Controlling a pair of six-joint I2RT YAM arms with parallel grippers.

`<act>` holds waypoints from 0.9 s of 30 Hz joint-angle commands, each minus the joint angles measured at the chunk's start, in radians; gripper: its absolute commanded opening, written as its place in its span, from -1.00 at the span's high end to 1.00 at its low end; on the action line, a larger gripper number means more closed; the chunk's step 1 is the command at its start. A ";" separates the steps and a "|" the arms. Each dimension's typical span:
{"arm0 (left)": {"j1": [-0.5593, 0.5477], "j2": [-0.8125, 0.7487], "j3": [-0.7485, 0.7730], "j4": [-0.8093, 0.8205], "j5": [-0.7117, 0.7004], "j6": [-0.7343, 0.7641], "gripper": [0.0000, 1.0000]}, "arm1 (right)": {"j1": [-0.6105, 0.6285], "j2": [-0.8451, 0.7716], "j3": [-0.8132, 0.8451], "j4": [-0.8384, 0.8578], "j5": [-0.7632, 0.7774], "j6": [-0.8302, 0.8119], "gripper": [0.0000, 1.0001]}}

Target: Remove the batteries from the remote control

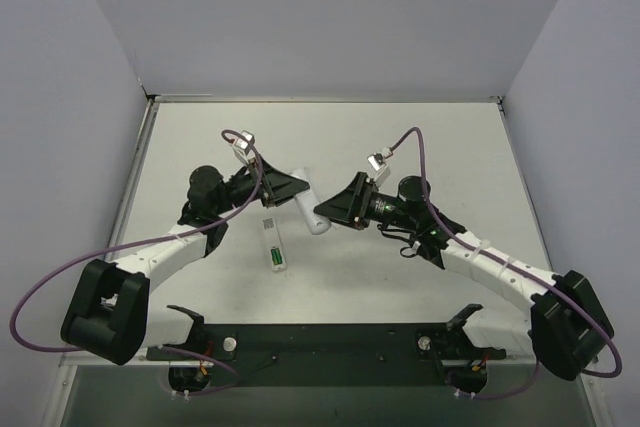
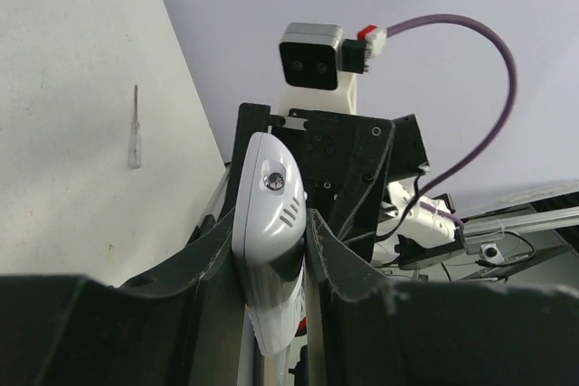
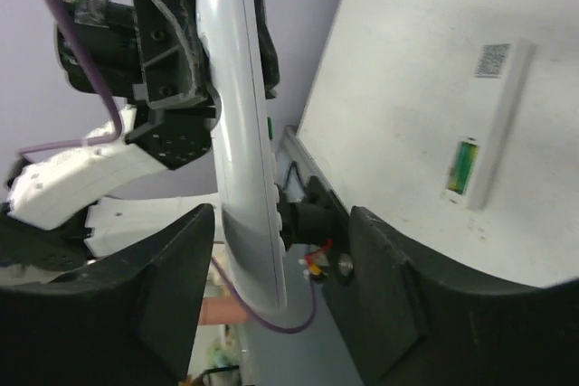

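My left gripper (image 1: 297, 187) is shut on a white remote control (image 1: 316, 224) and holds it above the table; in the left wrist view the remote (image 2: 271, 192) sits pinched between both fingers. My right gripper (image 1: 324, 212) is open around the remote's other end (image 3: 237, 115), with a gap on each side. A second, slim white remote (image 1: 273, 244) lies flat on the table between the arms. Two green batteries show in its open compartment. No other batteries are in view.
A thin stick (image 2: 133, 128) lies on the white table (image 1: 400, 137) to the right of my left gripper. Grey walls enclose the table on three sides. A black bar (image 1: 330, 339) with the arm bases runs along the near edge.
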 commanded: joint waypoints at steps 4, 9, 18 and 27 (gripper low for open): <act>0.019 -0.019 0.087 -0.291 0.046 0.165 1.00 | 0.004 -0.215 0.209 -0.700 0.255 -0.606 -0.39; 0.019 0.038 0.197 -0.645 0.060 0.423 1.00 | 0.047 -0.266 0.113 -0.582 0.289 -0.861 -0.46; 0.001 0.165 0.182 -0.728 0.140 0.471 1.00 | 0.218 -0.227 0.022 -0.490 0.330 -1.329 -0.47; -0.028 0.191 0.173 -0.736 0.134 0.451 1.00 | 0.317 -0.164 -0.039 -0.358 0.355 -1.415 -0.33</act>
